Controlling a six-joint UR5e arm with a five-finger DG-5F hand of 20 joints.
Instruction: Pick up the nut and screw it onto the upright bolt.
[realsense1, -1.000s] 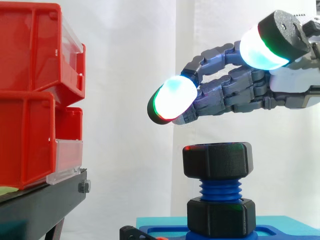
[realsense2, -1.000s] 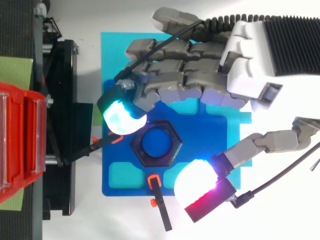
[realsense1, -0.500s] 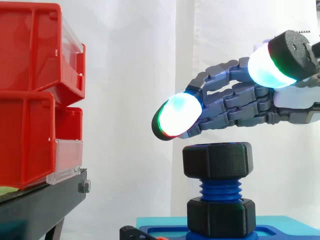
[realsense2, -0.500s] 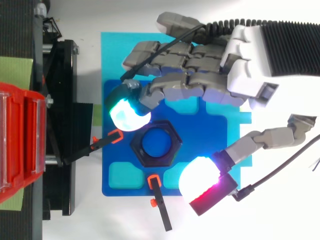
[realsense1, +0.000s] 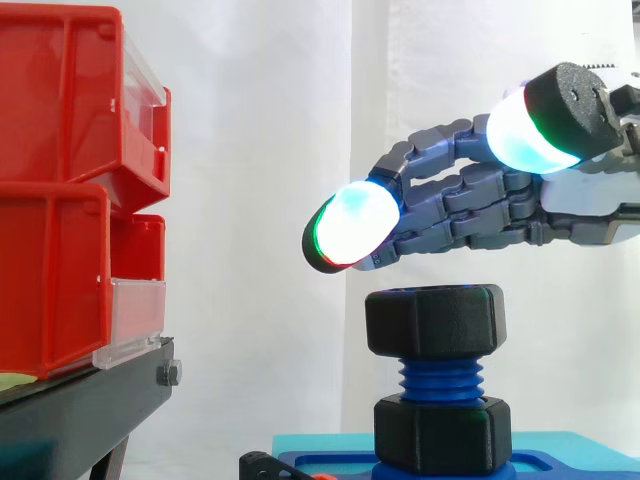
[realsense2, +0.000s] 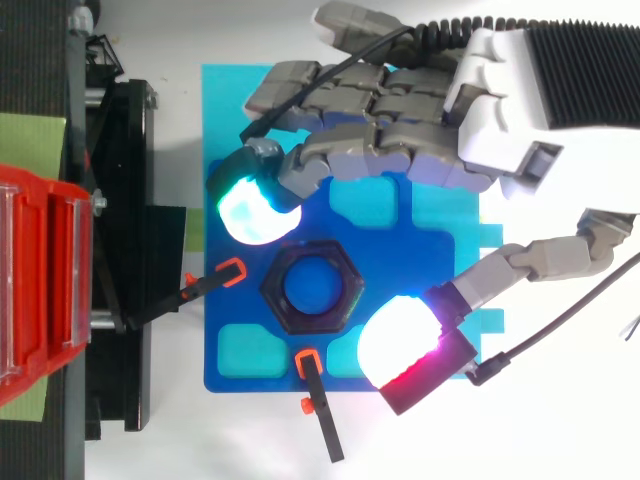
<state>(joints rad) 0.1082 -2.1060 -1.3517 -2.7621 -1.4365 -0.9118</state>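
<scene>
Two black nuts ride the blue bolt (realsense1: 440, 381): the top nut (realsense1: 435, 320) at its upper end, a lower nut (realsense1: 443, 433) at its foot, bare thread between. Side view gives the gap between top nut and hand (realsense1: 470, 200), which hovers over the bolt, fingers loosely spread, gripping nothing. Top view gives the blue plate (realsense2: 400, 260) under the bolt plus two orange-tipped clips (realsense2: 232, 272). Two red bins (realsense1: 50, 200) sit left of the bolt.

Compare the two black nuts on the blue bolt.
The upper nut sits at the top of the bolt, the lower nut at its foot on the blue base. The upper nut lies just under the hand, untouched; the lower nut is farther below it. Both are black, hexagonal and level.
</scene>
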